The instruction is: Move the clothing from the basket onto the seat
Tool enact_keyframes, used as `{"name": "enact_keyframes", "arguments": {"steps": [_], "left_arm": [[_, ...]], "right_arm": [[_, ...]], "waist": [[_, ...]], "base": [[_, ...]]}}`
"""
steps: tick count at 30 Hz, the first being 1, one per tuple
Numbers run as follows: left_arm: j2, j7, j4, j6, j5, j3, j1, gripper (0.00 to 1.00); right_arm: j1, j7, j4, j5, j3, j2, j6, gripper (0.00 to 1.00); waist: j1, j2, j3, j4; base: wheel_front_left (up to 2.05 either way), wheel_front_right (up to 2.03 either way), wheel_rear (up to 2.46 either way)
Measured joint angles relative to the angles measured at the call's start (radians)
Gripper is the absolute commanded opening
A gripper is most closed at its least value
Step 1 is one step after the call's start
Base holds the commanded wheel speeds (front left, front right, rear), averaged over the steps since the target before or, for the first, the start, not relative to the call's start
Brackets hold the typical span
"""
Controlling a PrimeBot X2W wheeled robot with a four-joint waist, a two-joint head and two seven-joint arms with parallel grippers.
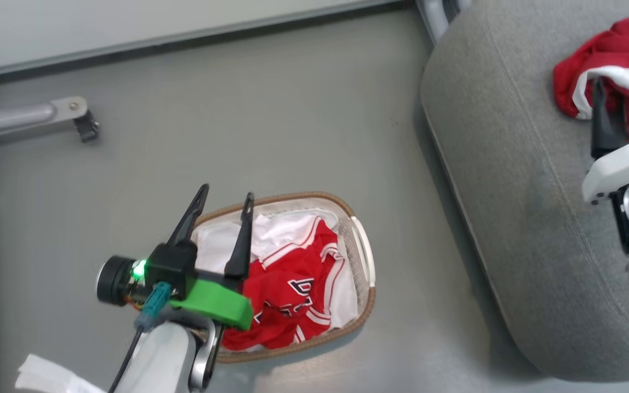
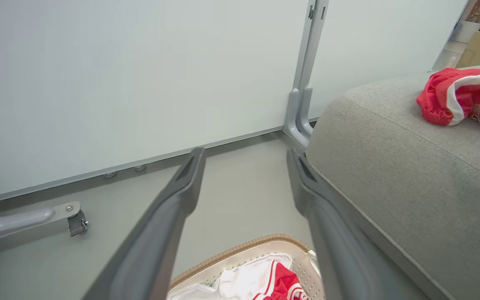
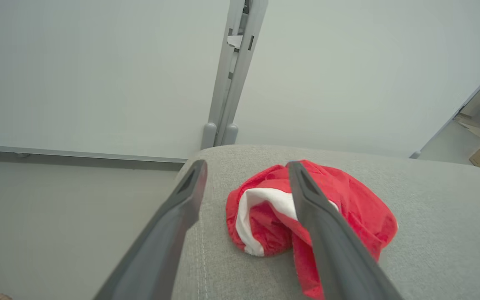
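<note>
Near, on the floor (image 1: 292, 109): basket (image 1: 366, 305) with a red top (image 1: 292, 284) lying inside on white cloth (image 1: 276, 229). Just over its left end: left gripper (image 1: 226, 192), jaws wide apart, empty. Farther, to the right: grey seat (image 1: 511, 164) with a red bundle (image 1: 609, 49) lying on it. Over that bundle: right gripper (image 1: 624, 81), jaws wide apart, gripping nothing.
</note>
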Motion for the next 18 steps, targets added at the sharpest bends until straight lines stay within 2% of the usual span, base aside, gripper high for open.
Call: {"name": "enact_keyframes", "arguments": {"steps": [11, 18], "left_arm": [[-0.033, -0.002, -0.019, 0.023, -0.039, 0.163, 0.166, 1.00], [-0.047, -0.002, -0.022, 0.019, -0.048, 0.208, 0.248, 1.00]], "right_arm": [[0.172, -0.007, -0.034, 0.077, 0.065, 0.116, 0.000, 1.00], [0.309, -0.012, -0.105, 0.092, 0.097, 0.200, 0.000, 1.00]], "waist": [[0.0000, 0.0000, -0.123, 0.089], [0.0000, 0.0000, -0.182, 0.126]], "base": [[0.00, 0.00, 0.00], [0.00, 0.00, 0.00]]}}
